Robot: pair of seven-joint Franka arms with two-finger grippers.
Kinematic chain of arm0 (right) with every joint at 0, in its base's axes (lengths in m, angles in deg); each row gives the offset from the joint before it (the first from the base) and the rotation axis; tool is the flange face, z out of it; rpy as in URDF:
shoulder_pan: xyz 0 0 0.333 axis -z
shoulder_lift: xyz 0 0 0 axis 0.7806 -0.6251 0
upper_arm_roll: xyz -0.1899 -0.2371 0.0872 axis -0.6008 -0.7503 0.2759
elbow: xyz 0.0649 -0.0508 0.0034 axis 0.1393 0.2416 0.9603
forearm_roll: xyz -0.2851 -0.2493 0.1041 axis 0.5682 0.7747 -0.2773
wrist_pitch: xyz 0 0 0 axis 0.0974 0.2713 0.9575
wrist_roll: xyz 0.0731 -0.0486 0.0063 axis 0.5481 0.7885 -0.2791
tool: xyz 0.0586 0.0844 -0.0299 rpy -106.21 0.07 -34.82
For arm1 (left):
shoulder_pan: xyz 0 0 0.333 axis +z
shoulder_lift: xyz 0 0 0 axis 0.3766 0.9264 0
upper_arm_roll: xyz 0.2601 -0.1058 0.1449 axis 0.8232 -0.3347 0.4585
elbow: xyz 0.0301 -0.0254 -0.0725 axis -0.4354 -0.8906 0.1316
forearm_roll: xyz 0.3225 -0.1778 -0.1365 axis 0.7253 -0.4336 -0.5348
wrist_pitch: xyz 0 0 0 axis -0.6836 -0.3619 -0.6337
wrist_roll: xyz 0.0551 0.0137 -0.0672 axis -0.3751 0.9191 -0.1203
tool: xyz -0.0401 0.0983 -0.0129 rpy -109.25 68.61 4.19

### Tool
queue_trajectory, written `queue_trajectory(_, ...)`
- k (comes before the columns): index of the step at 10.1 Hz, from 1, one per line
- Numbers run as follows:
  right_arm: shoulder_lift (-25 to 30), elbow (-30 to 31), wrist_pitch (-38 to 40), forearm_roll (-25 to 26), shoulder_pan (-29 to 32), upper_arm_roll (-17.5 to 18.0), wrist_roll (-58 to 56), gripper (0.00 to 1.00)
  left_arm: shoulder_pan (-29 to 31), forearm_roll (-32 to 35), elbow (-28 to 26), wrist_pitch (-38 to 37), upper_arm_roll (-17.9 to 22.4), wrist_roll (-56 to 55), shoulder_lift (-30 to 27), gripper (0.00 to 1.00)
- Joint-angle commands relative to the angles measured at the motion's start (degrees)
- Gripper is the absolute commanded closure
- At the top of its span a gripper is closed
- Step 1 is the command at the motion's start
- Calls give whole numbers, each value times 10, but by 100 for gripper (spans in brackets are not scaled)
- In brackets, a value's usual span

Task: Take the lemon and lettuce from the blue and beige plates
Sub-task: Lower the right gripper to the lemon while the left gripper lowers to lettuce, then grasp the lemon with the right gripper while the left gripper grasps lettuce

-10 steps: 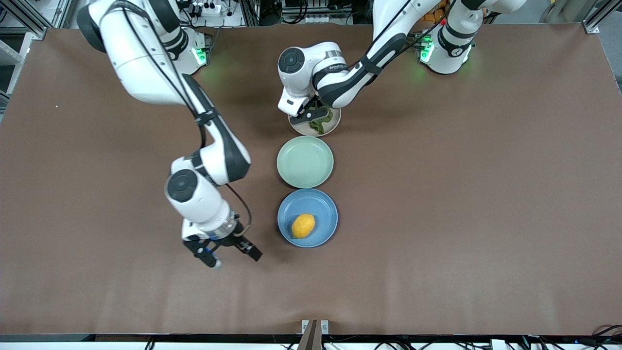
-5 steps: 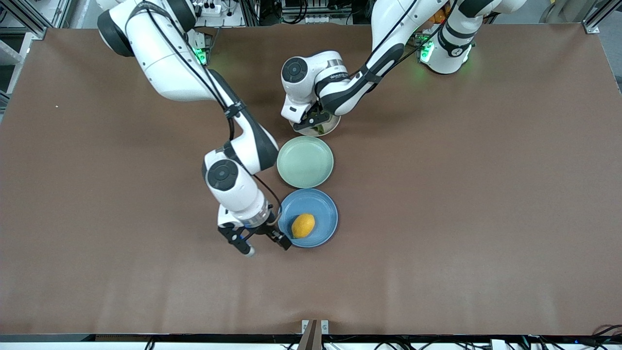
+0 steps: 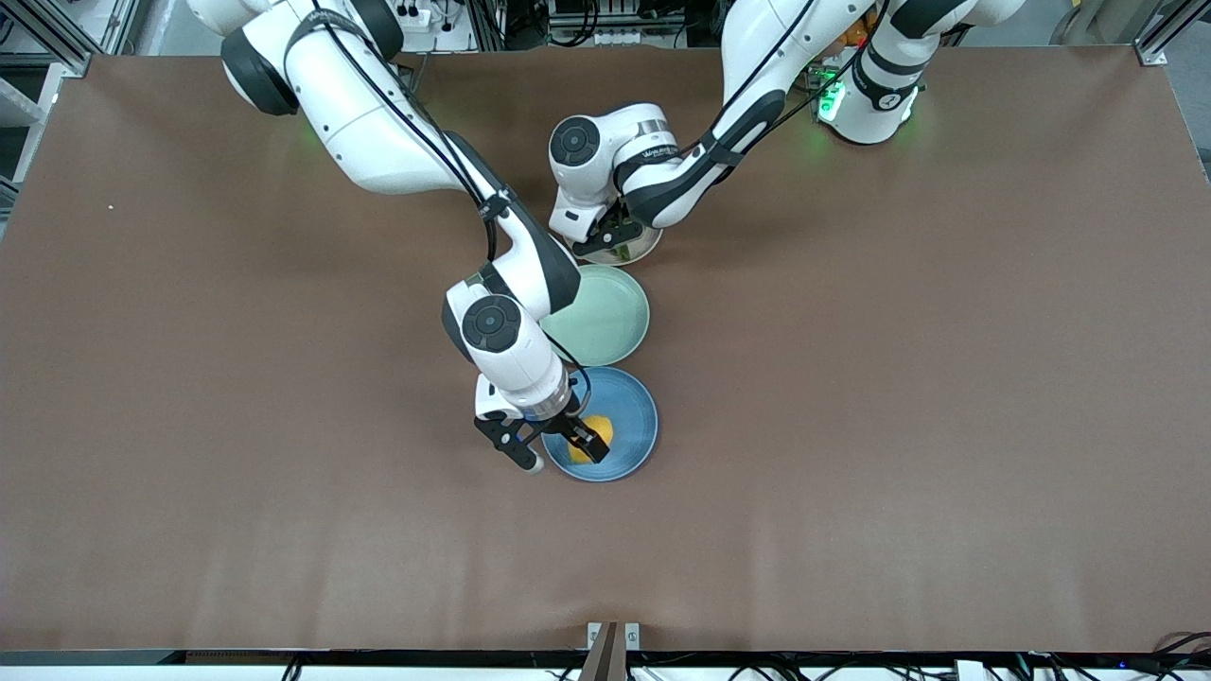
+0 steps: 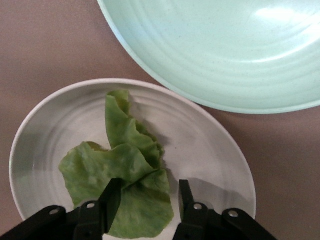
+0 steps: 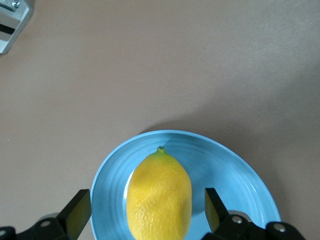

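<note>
The lemon [image 5: 160,195] lies on the blue plate [image 5: 235,175], the plate nearest the front camera [image 3: 629,416]. My right gripper [image 3: 558,446] is open over this plate, and its fingers stand on either side of the lemon [image 3: 598,433] without touching it, as the right wrist view [image 5: 146,200] shows. The lettuce [image 4: 125,170] lies crumpled on the beige plate [image 4: 210,145], the plate nearest the robots' bases [image 3: 649,248]. My left gripper [image 3: 608,241] is open low over it, and its fingers straddle one end of the leaf, as the left wrist view [image 4: 149,192] shows.
An empty mint green plate [image 3: 605,317] sits between the blue and beige plates, and it also shows in the left wrist view [image 4: 225,50]. A metal bracket [image 3: 613,636] stands at the table's front edge. Brown tabletop lies all around the plates.
My right arm has swung in from the right arm's end of the table, and its open gripper now straddles the lemon. My left gripper has settled a little closer over the lettuce.
</note>
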Motion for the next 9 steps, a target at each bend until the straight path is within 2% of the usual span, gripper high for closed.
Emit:
queue_trajectory(1,-23,-26,-4,-4,-3,-4,21,0,-2,17,-2,5,0,-19,2,57)
queue_trajectory(4,-38,-26,-37,-4,-4,-3,21,0,-3,17,-4,5,0,-19,2,85)
queue_trajectory(5,-38,-26,-32,-4,-4,-1,21,0,-4,17,-4,5,0,-19,4,100)
queue_trajectory(9,-39,-28,-36,-5,-10,0,37,0,2,13,3,-9,4,-32,-18,100)
